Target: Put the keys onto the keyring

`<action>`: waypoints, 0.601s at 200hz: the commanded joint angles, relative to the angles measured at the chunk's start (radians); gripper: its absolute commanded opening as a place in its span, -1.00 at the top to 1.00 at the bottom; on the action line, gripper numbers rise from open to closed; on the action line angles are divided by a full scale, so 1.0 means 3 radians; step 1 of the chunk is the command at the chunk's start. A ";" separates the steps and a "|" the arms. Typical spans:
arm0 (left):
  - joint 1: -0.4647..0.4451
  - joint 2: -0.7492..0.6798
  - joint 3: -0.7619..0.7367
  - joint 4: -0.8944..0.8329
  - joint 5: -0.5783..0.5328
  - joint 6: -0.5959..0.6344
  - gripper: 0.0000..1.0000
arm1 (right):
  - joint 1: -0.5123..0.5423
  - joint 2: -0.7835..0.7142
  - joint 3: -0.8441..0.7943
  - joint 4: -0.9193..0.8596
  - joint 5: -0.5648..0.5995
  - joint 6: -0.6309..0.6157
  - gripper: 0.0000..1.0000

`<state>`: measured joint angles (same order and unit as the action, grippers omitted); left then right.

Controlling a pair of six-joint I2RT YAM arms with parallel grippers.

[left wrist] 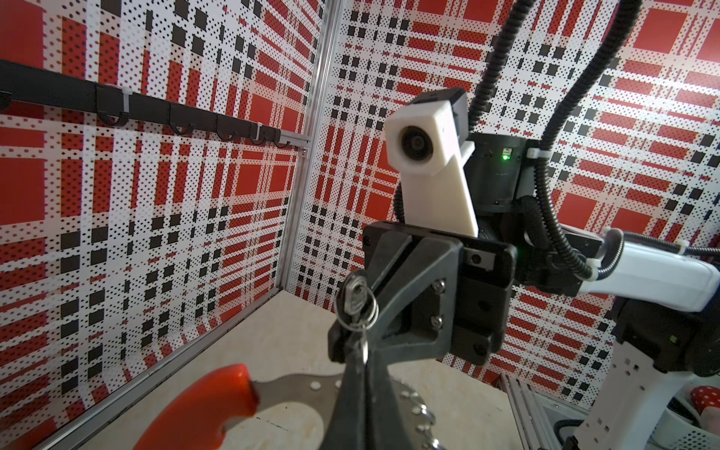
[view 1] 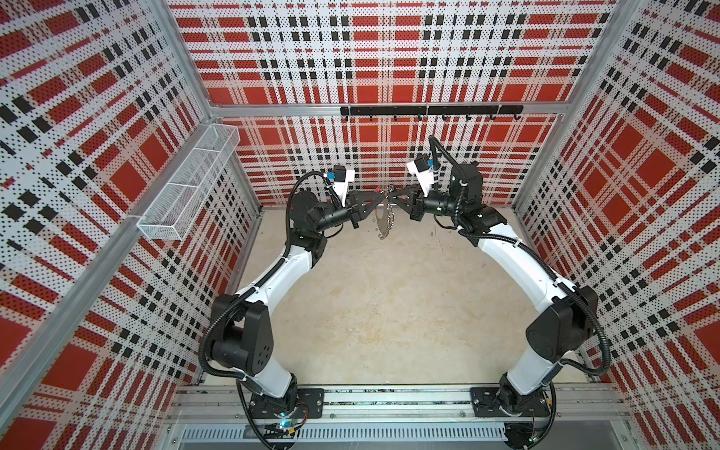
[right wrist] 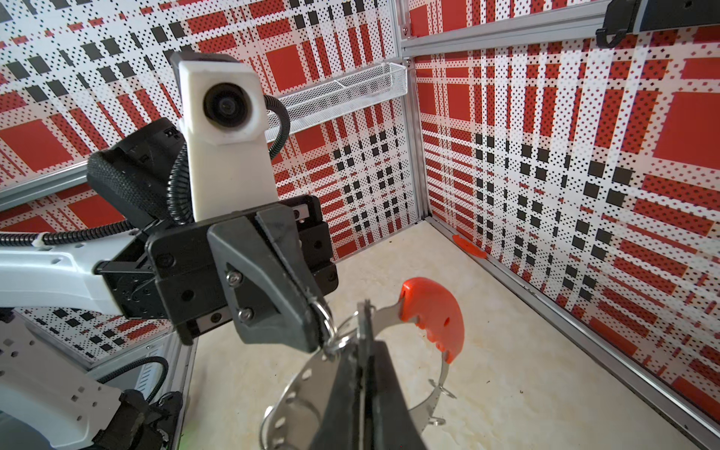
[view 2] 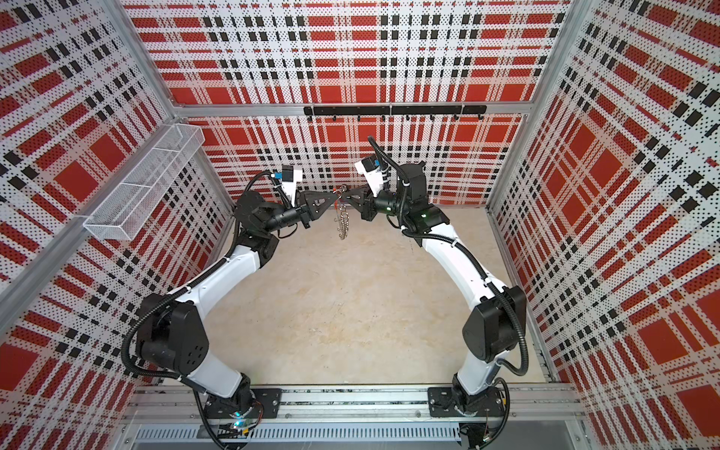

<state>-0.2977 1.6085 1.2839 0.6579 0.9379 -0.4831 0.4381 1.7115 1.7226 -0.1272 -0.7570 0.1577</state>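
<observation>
While the keyring (view 1: 383, 221) hung below, the left gripper (right wrist: 317, 334) pinched a split ring (right wrist: 326, 316) carrying the key (left wrist: 354, 298), and the right gripper (left wrist: 340, 345) was closed, its catch unclear.

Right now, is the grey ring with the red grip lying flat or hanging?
Hanging: the keyring dangles from where the left gripper and right gripper meet, above the table.

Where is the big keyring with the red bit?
In both top views the keyring hangs in the air near the back wall, right under where the left gripper and right gripper meet.
</observation>
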 commanded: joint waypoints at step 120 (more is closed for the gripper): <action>-0.0132 0.0119 0.0302 -0.0764 0.0186 0.0350 1.00 | 0.0216 0.0146 0.0568 -0.0622 0.0480 -0.0679 0.89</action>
<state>-0.3046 1.6180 1.3315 0.5407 0.9394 -0.4435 0.4706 1.7382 1.8256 -0.2962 -0.6411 0.0219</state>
